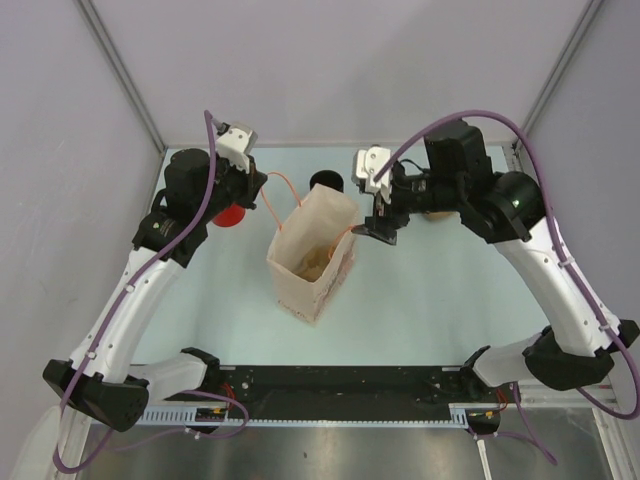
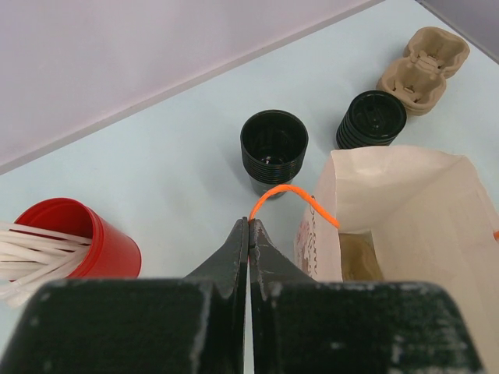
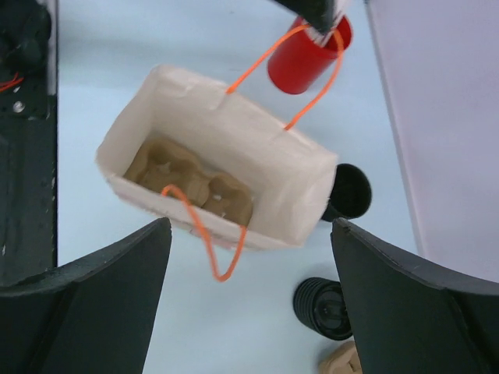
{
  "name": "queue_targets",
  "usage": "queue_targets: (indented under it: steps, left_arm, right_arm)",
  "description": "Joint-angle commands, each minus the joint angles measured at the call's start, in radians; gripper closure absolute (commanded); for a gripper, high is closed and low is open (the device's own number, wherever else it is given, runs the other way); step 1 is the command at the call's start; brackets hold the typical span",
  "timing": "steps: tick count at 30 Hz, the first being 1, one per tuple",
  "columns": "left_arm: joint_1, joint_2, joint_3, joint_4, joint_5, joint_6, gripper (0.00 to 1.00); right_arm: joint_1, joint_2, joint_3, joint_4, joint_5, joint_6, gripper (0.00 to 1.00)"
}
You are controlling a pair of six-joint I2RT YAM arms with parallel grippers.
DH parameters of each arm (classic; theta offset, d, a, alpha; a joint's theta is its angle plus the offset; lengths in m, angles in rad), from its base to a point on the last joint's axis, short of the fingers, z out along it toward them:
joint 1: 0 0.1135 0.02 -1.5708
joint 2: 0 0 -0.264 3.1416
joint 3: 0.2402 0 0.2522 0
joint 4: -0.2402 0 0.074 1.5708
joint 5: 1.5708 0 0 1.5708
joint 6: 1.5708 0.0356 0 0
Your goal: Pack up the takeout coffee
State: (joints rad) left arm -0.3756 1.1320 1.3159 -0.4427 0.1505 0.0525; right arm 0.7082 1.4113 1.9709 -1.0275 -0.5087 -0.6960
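Table (image 1: 430,300): pale blue-green, plain. Paper bag (image 1: 330,215): cream, with a faint reddish print on one side. Its cord handles (image 2: 284,188) are bright orange. Pulp tray (image 3: 191,183) inside the bag: tan-brown. Takeout coffee cup (image 2: 274,148), far side: black all over. Ribbed piece (image 2: 373,118) to its right: also black. Pulp carrier (image 2: 425,66), far right: beige. Cup (image 2: 109,245) at left: red, its sticks (image 2: 31,249) white. Arm links (image 1: 555,275): white; joints (image 1: 455,150) black; cables (image 1: 480,116) purple.

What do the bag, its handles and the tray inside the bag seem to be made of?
The bag: thin paper, matte cream, judging by its creases and folded rim. Its handles: orange cord or twisted paper, in thin bending loops; too fine to tell which. The tray inside: probably moulded pulp, since it looks dull brown and rough, with rounded wells.
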Motion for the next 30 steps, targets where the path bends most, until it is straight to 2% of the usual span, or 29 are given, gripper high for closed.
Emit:
queue_targets:
  steps: [1,6,9,12,13,15,19,24,26,30]
  left_arm:
    - [0.001,-0.015,0.011,0.030,-0.008,0.009,1.00]
    - [0.001,-0.014,0.011,0.030,-0.009,0.013,0.99]
    - [0.001,-0.015,0.009,0.032,-0.011,0.017,0.99]
    - [0.001,-0.012,0.008,0.032,-0.011,0.027,0.99]
    - [0.001,-0.008,0.009,0.032,-0.012,0.030,1.00]
    - [0.001,0.005,0.034,0.019,-0.009,0.053,1.00]
    - [0.001,0.055,0.176,-0.025,0.014,0.093,1.00]
    - [0.001,0.069,0.259,-0.022,0.037,0.109,1.00]
    - [0.001,0.066,0.255,-0.019,0.052,0.106,1.00]
    - [-0.005,0.086,0.168,-0.005,0.072,0.099,1.00]
  right_arm:
    - [-0.006,-0.037,-0.133,-0.023,-0.067,-0.089,0.14]
    - [-0.015,-0.046,-0.220,0.026,-0.070,-0.094,0.22]
    - [-0.018,-0.038,-0.247,0.066,-0.065,-0.086,0.31]
    - [-0.021,-0.023,-0.248,0.096,-0.062,-0.074,0.61]
    - [-0.021,-0.023,-0.245,0.102,-0.060,-0.071,0.84]
    - [-0.021,-0.020,-0.216,0.104,-0.065,-0.060,1.00]
    - [-0.021,-0.015,-0.130,0.092,-0.068,-0.036,1.00]
    - [-0.030,-0.023,-0.053,0.095,-0.091,0.004,1.00]
    - [-0.030,-0.028,-0.067,0.096,-0.103,0.003,1.00]
    - [-0.026,-0.051,-0.243,0.127,-0.090,-0.019,1.00]
